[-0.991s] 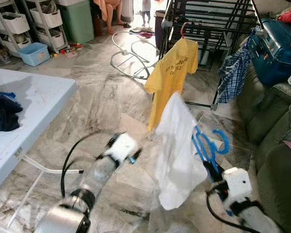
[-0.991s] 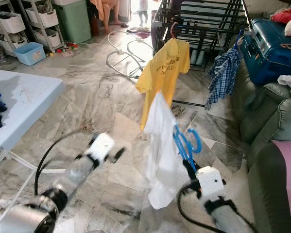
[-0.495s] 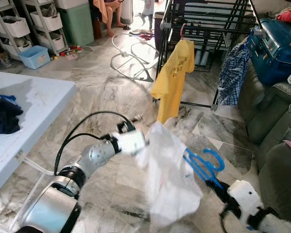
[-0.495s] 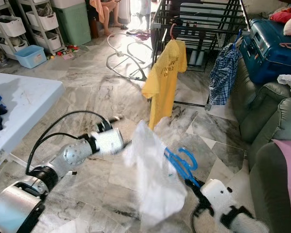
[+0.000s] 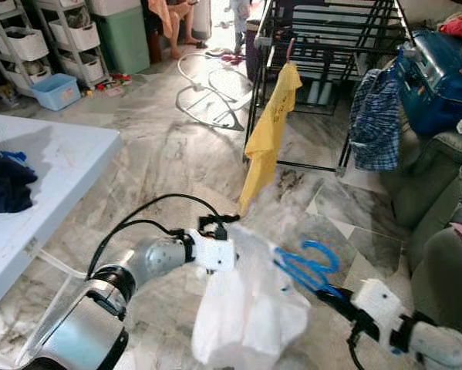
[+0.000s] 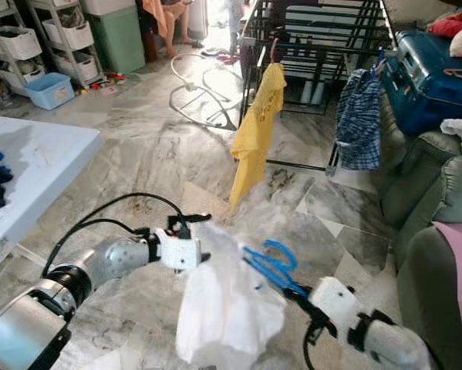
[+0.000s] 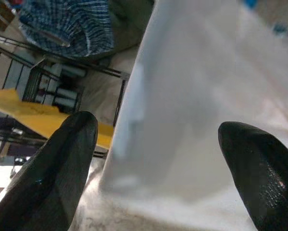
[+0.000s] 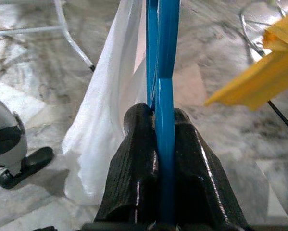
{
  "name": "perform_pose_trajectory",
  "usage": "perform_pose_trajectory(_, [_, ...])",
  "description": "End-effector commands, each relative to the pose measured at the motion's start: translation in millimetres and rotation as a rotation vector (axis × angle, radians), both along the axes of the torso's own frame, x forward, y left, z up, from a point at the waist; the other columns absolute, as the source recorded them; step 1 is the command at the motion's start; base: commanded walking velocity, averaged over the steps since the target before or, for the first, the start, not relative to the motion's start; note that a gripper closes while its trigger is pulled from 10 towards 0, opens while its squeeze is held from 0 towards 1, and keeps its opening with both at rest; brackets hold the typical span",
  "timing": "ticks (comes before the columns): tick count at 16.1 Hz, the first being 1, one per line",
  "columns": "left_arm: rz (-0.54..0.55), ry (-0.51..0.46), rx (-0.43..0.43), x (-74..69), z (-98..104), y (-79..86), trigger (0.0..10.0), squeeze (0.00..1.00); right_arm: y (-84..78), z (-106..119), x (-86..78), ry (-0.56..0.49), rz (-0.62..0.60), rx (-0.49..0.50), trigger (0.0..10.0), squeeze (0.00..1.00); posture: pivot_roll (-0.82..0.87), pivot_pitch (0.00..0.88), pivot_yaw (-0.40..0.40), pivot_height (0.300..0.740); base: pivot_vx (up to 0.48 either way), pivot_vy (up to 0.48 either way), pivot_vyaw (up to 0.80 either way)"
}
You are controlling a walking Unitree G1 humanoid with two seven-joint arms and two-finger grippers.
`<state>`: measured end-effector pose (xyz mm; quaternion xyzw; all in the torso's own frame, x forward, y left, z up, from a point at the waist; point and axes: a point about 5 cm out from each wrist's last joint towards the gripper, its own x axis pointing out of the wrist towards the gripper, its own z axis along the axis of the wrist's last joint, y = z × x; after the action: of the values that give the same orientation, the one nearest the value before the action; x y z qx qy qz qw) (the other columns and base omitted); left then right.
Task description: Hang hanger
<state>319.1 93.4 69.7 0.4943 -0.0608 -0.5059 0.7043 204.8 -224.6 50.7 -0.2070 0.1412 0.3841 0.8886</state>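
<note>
A blue plastic hanger (image 5: 304, 266) carries a white garment (image 5: 246, 316) that droops low over the marble floor. My right gripper (image 5: 328, 294) is shut on the hanger's lower end; in the right wrist view its fingers (image 8: 134, 159) clamp the blue bar (image 8: 163, 96). My left gripper (image 5: 227, 240) is at the garment's upper edge, open, and in the left wrist view the white cloth (image 7: 196, 96) lies just beyond its spread fingertips (image 7: 62, 178). Farther off stands a black drying rack (image 5: 323, 31) with a yellow shirt (image 5: 269, 131) and a blue plaid shirt (image 5: 373, 119) hanging from it.
A white folding table (image 5: 53, 162) with dark clothes (image 5: 3, 181) stands at my left. A green sofa (image 5: 439, 200) and a blue suitcase (image 5: 439, 77) line the right. A bare frame of curved tubes stands on the floor, with storage shelves (image 5: 30, 38) and a person (image 5: 173, 15) behind.
My left arm reached across to the white garment's top edge. The right gripper swung the hanger from upright to nearly flat, and the garment sank lower. The yellow shirt turned edge-on.
</note>
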Motion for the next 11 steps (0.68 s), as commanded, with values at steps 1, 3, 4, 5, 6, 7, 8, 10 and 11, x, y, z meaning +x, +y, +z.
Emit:
perform_pose_trajectory(1, [-0.028, -0.007, 0.031, 1.6, 2.6, -0.5, 10.0, 0.00, 3.0, 0.0, 3.6, 0.008, 0.029, 0.002, 10.0, 0.00, 0.03, 0.000, -0.009, 0.740, 0.000, 0.000, 0.00])
perform_pose_trajectory(3, [-0.056, -0.006, 0.055, 0.2, 1.2, -3.9, 10.0, 0.00, 14.3, -3.1, 7.6, 0.023, 0.078, 0.002, 10.0, 0.00, 0.03, 0.000, -0.007, 0.740, 0.000, 0.000, 0.00])
perform_pose_trajectory(4, [-0.064, 0.011, 0.069, -0.8, -0.5, -4.9, 10.0, 0.00, 17.9, -4.9, 7.5, 0.033, 0.106, -0.006, 10.0, 0.00, 0.02, 0.000, -0.007, 0.740, 0.000, 0.000, 0.00])
perform_pose_trajectory(5, [-0.077, 0.017, 0.094, -2.1, -2.8, -4.8, 10.0, 0.00, 19.0, -5.9, 7.0, 0.037, 0.123, -0.020, 10.0, 0.00, 0.02, 0.000, -0.006, 0.740, 0.000, 0.000, 0.00])
perform_pose_trajectory(6, [-0.078, 0.044, 0.104, -2.9, -4.7, -4.3, 10.0, 0.00, 19.1, -5.6, 6.8, 0.037, 0.128, -0.023, 10.0, 0.00, 0.02, 0.000, -0.006, 0.740, 0.000, 0.000, 0.00])
perform_pose_trajectory(7, [-0.087, 0.065, 0.115, -4.1, -6.1, -3.8, 2.7, 0.00, 19.0, -4.9, 6.6, 0.036, 0.135, -0.027, 10.0, 0.00, 0.02, 0.000, -0.007, 0.740, 0.000, 0.000, 0.00])
perform_pose_trajectory(8, [-0.113, 0.095, 0.140, -7.2, -9.2, -3.1, 0.0, 0.00, 17.6, -3.8, 6.8, 0.029, 0.150, -0.052, 10.0, 0.00, 0.01, 0.000, -0.006, 0.740, 0.000, 0.000, 0.00])
perform_pose_trajectory(10, [-0.130, 0.117, 0.159, -9.9, -12.4, -3.1, 0.0, 0.00, 14.9, -1.4, 7.9, 0.017, 0.147, -0.061, 10.0, 0.00, 0.01, 0.000, -0.005, 0.740, 0.000, 0.000, 0.00])
perform_pose_trajectory(11, [-0.138, 0.142, 0.173, -11.7, -14.7, -2.7, 0.0, 0.00, 13.5, 0.3, 8.6, 0.010, 0.145, -0.067, 10.0, 0.00, 0.01, 0.000, -0.004, 0.740, 0.000, 0.000, 0.00])
